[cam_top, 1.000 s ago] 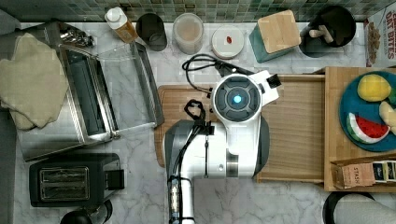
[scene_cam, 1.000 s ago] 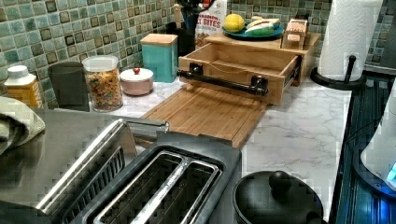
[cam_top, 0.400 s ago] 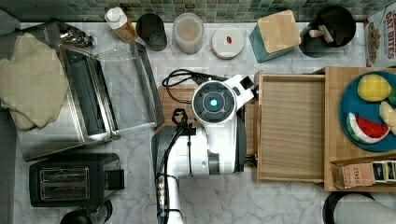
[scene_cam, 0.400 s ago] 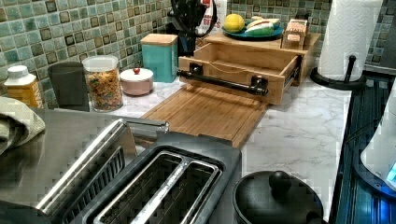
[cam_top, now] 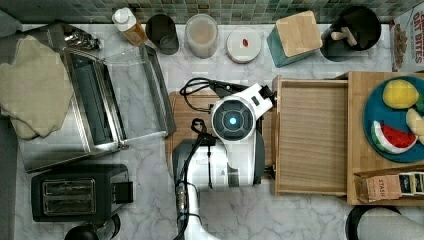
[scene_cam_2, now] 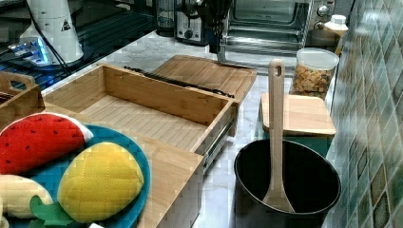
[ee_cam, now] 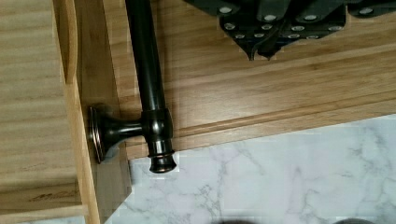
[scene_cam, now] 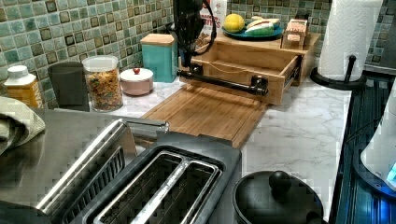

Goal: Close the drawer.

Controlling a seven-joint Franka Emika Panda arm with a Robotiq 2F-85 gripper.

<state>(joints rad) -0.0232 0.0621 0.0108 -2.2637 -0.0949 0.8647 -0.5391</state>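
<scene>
drawer: the drawer is sitting pulled well out of its bamboo stand, empty, front panel facing the gripper. It's just beyond the gripper, with the handle between the two.

handle: the dark bar handle is running along the drawer front, right beside the gripper but not touching it as far as I can see in the wrist view. The gripper is hanging near one end of the bar, by the end post.

gripper: honestly can't tell if it's released or clenched. The tips are looking bunched together in the wrist view, but that's not enough to call it. It isn't holding anything.

how to do it well: I'd say the move is a flat push on the front panel or bar, straight along the slides. Pushing this near one end could be skewing the drawer and jamming it, so I'd be sliding toward the middle of the bar first and keeping the push level.

arm pose: the arm is reaching over the cutting board with the wrist pointing straight down, gripper hovering well above the board on the near side of the handle.

around it: the cutting board is lying directly under the gripper on the marble counter. The plate of toy fruit on top of the stand is well past the drawer.
</scene>
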